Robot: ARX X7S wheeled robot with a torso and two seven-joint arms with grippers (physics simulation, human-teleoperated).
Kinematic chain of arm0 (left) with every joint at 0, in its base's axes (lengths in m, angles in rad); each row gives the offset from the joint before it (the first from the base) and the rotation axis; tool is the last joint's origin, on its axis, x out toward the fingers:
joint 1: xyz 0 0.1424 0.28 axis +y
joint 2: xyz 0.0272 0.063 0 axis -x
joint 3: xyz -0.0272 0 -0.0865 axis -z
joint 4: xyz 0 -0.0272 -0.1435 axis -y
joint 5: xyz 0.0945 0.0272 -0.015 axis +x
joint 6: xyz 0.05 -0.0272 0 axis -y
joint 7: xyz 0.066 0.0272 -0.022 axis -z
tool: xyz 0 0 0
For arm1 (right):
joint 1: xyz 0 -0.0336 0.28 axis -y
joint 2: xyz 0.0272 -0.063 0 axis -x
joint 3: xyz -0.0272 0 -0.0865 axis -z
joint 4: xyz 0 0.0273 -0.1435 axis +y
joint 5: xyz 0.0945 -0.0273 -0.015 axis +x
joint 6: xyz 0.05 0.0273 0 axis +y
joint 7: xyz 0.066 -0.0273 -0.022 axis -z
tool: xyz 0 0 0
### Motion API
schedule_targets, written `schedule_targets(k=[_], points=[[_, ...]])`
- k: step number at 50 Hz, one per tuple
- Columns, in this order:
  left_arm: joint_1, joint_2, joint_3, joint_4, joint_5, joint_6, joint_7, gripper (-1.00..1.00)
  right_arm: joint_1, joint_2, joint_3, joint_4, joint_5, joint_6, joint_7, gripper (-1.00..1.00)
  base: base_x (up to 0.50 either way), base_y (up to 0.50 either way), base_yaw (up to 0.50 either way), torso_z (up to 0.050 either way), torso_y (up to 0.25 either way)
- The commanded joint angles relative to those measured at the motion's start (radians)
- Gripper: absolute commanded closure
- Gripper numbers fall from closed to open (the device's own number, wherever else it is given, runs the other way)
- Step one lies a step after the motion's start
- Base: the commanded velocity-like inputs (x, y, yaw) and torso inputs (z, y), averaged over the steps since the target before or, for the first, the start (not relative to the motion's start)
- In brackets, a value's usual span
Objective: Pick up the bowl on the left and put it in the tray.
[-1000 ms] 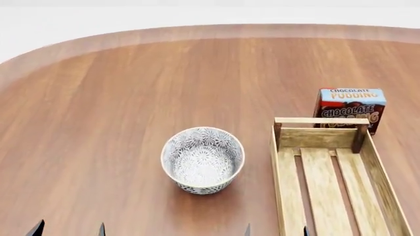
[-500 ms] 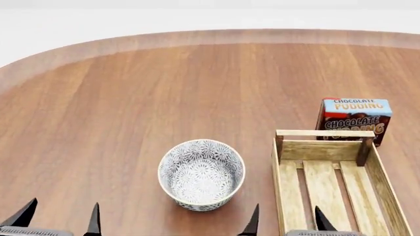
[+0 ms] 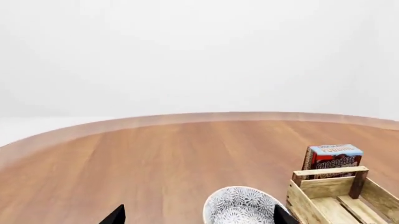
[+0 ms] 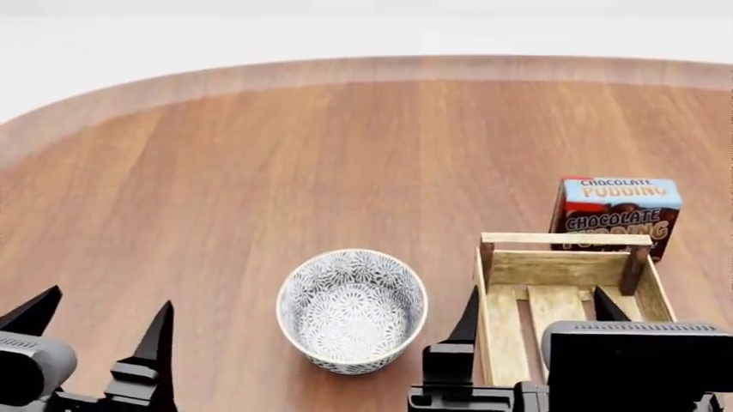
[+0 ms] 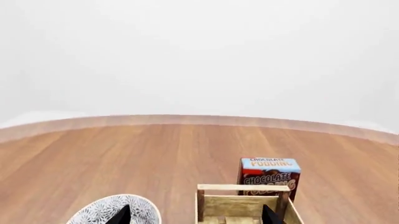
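Two grippers stand nearest the camera: the left gripper [image 4: 98, 322] at the table's [image 4: 229, 172] near left, its jaws spread around nothing, and the right gripper [image 4: 536, 309] over the near end of the tray [image 4: 495, 339], jaws likewise spread and empty. One bowl [image 4: 352, 309] sits upright on the wood between them, just left of the single tray, with nothing in it. The tray's visible slats are bare. One chocolate pudding box [image 4: 614, 213] stands behind the tray's far end bar.

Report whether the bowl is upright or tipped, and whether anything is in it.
Upright and empty. The bowl sits on its base on the table, rim level and opening facing up, and the head view shows only its patterned inside.
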Motion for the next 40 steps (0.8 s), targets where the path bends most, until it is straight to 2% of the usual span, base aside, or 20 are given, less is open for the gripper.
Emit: schedule_targets(k=[1, 21, 28, 35, 40], points=[[-0.022, 0.007, -0.053, 0.029, -0.086, -0.061, 0.018, -1.0, 0.02, 0.016, 0.023, -0.067, 0.041, 0.077, 0.011, -1.0, 0.0, 0.0, 0.0, 0.05, 0.0], [-0.023, 0.009, -0.057, -0.011, -0.098, -0.053, 0.012, -1.0, 0.017, 0.04, -0.004, -0.081, 0.033, 0.059, 0.023, -1.0, 0.0, 0.0, 0.0, 0.05, 0.0], [-0.038, 0.003, -0.027, -0.025, -0.073, -0.086, -0.025, -1.0, 0.012, 0.046, -0.007, -0.07, 0.03, 0.047, 0.024, -1.0, 0.0, 0.0, 0.0, 0.048, 0.0], [-0.03, 0.009, -0.046, -0.038, -0.067, -0.023, -0.011, -1.0, 0.005, 0.052, -0.009, -0.071, 0.028, 0.035, 0.026, -1.0, 0.0, 0.0, 0.0, 0.0, 0.0], [-0.032, 0.002, -0.037, -0.037, -0.068, -0.029, -0.012, -1.0, -0.001, 0.058, -0.021, -0.063, 0.017, 0.018, 0.027, -1.0, 0.0, 0.0, 0.0, 0.0, -0.091]])
